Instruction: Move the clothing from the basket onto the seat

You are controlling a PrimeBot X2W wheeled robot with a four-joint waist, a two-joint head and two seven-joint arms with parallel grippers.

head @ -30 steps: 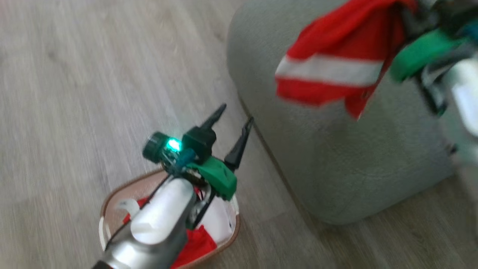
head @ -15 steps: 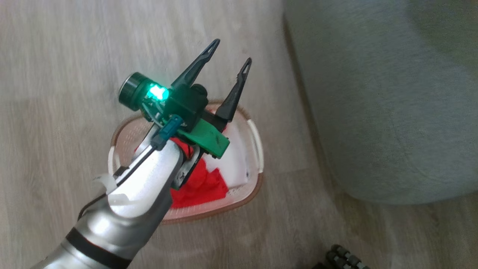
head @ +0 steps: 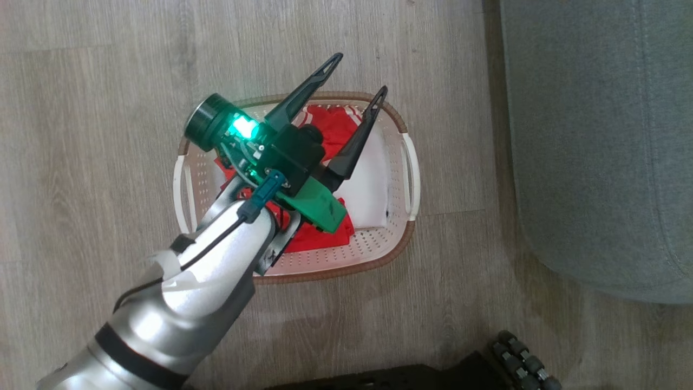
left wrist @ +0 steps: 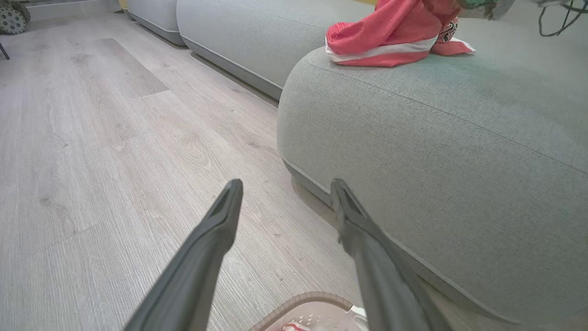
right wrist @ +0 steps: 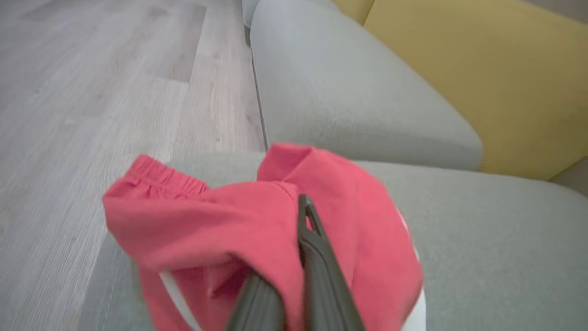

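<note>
The cream perforated basket stands on the floor just beside the grey-green seat, not touching it as far as the head view shows. Inside it lies a crumpled red garment with a bit of white trim, bunched toward the side away from the seat, while a white cloth item lies on the side nearer the seat. The left pincer hangs above the basket, released, its two dark fingers spread wide and holding nothing. The red shorts, with an elastic waistband and a white stripe, rest on top of the seat near its rounded end, and the right pincer is clenched on their cloth, part of which drapes over one finger. The floor is pale grey wood-look planking. Beyond the seat sits a second grey cushion, with a mustard-yellow back cushion behind both. The robot's dark base with small rollers is at the bottom of the head view.
</note>
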